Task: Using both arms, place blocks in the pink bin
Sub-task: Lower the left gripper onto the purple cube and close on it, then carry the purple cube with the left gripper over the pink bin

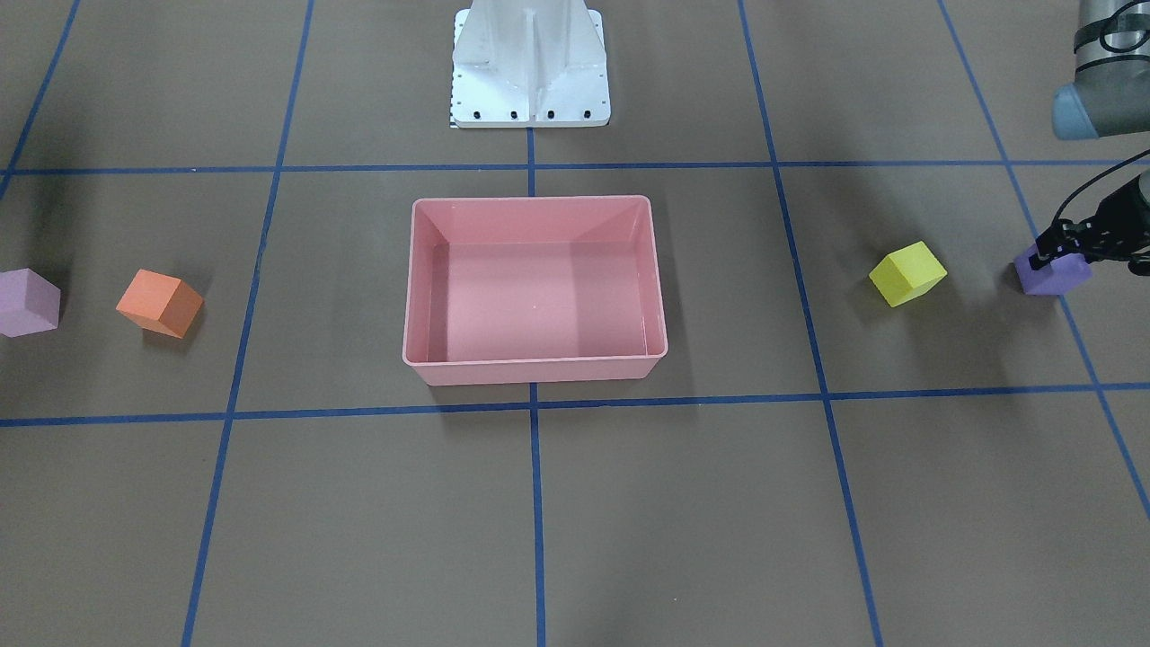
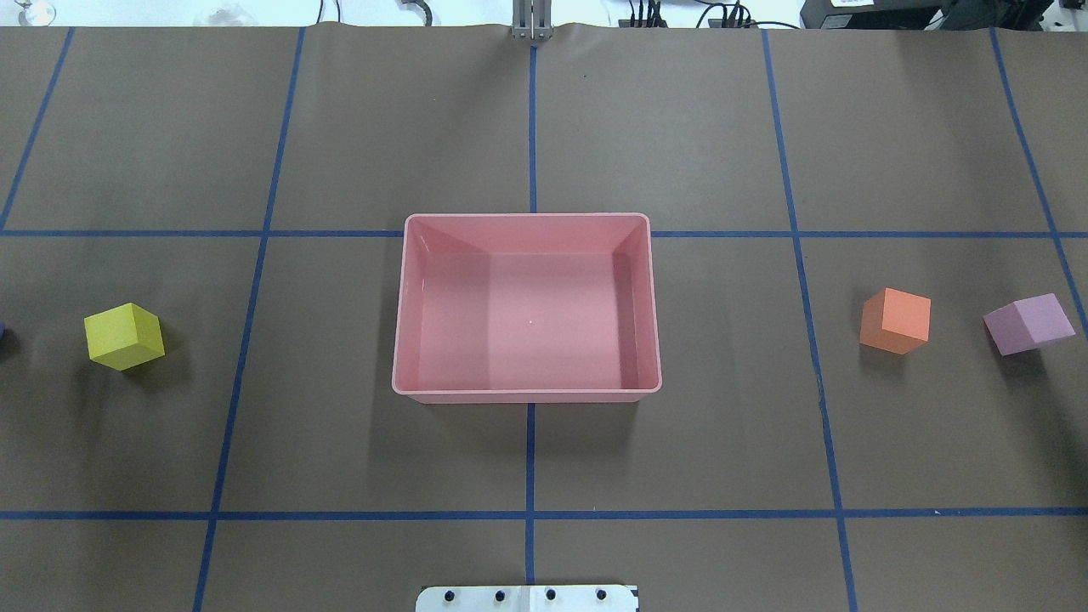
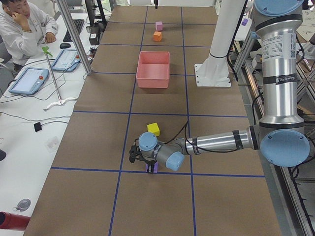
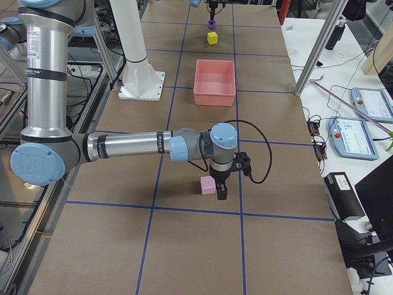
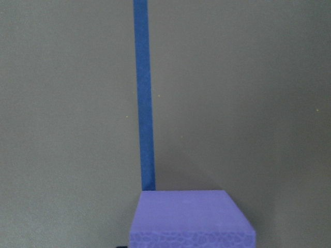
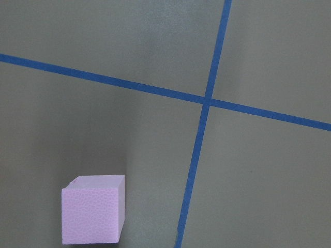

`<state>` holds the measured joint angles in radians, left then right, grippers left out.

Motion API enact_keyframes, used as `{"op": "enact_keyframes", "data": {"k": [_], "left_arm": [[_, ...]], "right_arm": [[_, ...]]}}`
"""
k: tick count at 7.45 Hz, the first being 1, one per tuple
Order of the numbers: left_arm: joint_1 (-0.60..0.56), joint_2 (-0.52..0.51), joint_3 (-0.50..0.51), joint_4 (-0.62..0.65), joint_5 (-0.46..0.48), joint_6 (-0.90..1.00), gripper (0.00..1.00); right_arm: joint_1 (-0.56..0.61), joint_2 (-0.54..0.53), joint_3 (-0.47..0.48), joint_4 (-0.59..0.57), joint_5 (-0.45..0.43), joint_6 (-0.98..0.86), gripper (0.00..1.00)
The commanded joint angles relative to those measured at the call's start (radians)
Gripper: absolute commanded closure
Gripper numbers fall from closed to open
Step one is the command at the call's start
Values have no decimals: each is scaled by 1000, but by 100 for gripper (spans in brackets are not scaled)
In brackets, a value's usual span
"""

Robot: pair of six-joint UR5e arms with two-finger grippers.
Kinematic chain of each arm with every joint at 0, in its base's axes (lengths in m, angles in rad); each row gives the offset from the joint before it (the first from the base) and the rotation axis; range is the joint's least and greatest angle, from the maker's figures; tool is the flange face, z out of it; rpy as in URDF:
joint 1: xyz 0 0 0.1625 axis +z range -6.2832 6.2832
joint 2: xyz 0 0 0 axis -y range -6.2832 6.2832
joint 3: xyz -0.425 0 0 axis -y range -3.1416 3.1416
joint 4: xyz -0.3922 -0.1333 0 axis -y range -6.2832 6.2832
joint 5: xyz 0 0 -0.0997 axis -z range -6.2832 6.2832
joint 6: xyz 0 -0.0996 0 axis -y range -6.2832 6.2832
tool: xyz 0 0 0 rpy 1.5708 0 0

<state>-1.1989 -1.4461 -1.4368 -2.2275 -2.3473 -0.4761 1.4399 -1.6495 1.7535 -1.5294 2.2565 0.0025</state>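
The pink bin [image 1: 535, 368] sits well apart from both our grippers. Our left gripper [image 1: 1062, 254] straddles the purple block [image 1: 1051, 279]. Our right gripper [image 4: 221, 194] hangs well higher than the light pink block [image 4: 207, 185]. We cannot tell either gripper's closure.

L arm [image 3: 221, 141] stretched low, forearm near level, L gripper [image 1: 1058, 261] pointing straight down, R arm [image 4: 129, 146] likewise outstretched, R gripper [image 4: 221, 189] vertical, grip unclear on both
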Motion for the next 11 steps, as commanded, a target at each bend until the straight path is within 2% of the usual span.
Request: {"op": "enact_keyframes", "data": {"k": [1, 2, 3, 4, 5, 7, 9, 10, 11], "left_arm": [[-2, -3, -142, 46, -70, -83, 100], [-5, -5, -243, 119, -126, -100, 100], [-1, -19, -375, 232, -126, -195, 100], [4, -86, -440, 265, -132, -317, 99], [72, -129, -485, 266, -127, -446, 99], [250, -338, -481, 267, -66, -754, 99], [454, -527, -449, 287, 72, -970, 97], [488, -644, -394, 343, 129, -1022, 93], [554, -731, -351, 398, 204, -1050, 83]], "right_arm": [[-1, 0, 1, 0, 0, 1, 0], [-4, 0, 1, 0, 0, 1, 0], [-4, 3, 9, 2, 2, 2, 0], [-18, 19, 12, 26, 5, -1, 0], [-32, 19, 11, 61, 6, 1, 0], [-38, 19, 3, 64, 11, 4, 0], [-38, 20, 1, 74, 8, 4, 0], [-38, 23, -2, 78, 8, 2, 0], [-38, 22, 3, 83, 9, -4, 0]]}}
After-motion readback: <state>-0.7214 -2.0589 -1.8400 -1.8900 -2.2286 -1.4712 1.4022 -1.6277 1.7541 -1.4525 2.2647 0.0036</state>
